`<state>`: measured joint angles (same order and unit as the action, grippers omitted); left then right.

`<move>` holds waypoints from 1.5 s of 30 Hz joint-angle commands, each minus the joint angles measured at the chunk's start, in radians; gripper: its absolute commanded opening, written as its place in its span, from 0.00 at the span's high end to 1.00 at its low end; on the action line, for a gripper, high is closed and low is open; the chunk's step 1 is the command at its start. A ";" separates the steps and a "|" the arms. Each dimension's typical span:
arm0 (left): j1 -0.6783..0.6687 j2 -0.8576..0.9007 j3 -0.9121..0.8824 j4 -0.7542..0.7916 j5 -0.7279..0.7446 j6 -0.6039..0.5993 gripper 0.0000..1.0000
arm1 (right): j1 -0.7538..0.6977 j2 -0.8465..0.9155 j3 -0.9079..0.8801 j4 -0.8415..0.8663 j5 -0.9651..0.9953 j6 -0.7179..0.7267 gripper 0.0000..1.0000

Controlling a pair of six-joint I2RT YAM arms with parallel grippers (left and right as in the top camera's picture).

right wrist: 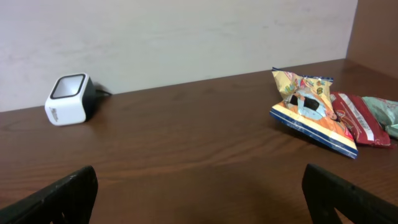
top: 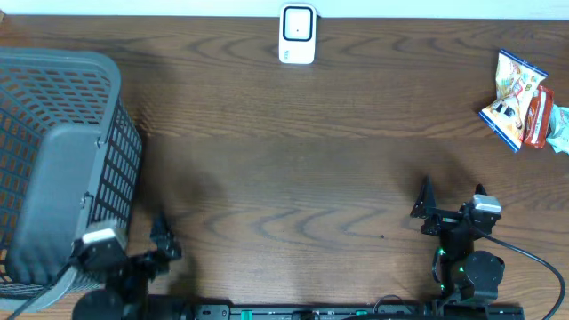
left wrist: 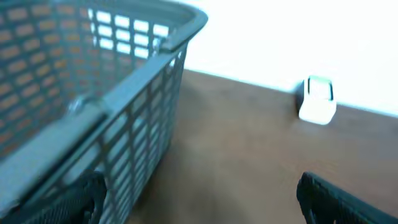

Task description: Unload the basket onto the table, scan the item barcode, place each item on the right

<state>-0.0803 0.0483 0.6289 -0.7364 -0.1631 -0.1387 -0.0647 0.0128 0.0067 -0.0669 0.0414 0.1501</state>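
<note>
Two black fingers (right wrist: 62,196) of the right gripper (right wrist: 199,202) stand wide apart, holding nothing. The left gripper (left wrist: 199,205) is wide apart too, just beside the gray basket (left wrist: 124,93), but its view is blurry. A green bag (right wrist: 382,109) is cut off at the edge. Part of a red bag (right wrist: 360,124) hides behind the snack bag (right wrist: 311,109). That bag is yellow and blue, lying at the far right of the table (right wrist: 186,143), well apart from both grippers. The white scanner (right wrist: 68,99) sits at the back.
</note>
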 commanded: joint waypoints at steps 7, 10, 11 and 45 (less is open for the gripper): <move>-0.003 -0.010 -0.348 0.387 -0.002 -0.010 0.02 | -0.006 -0.003 -0.001 -0.004 0.002 0.013 0.01; -0.003 -0.023 -0.424 0.476 -0.002 -0.009 0.02 | -0.006 -0.003 -0.001 -0.004 0.002 0.013 0.01; 0.000 -0.031 -0.448 0.500 -0.002 -0.009 0.02 | -0.006 -0.003 -0.001 -0.004 0.002 0.013 0.01; 0.038 -0.045 -0.625 0.673 0.033 -0.009 0.02 | -0.006 -0.003 -0.001 -0.004 0.002 0.013 0.01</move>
<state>-0.0463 0.0101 0.0273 -0.0265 -0.1516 -0.1387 -0.0647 0.0128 0.0067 -0.0673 0.0414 0.1501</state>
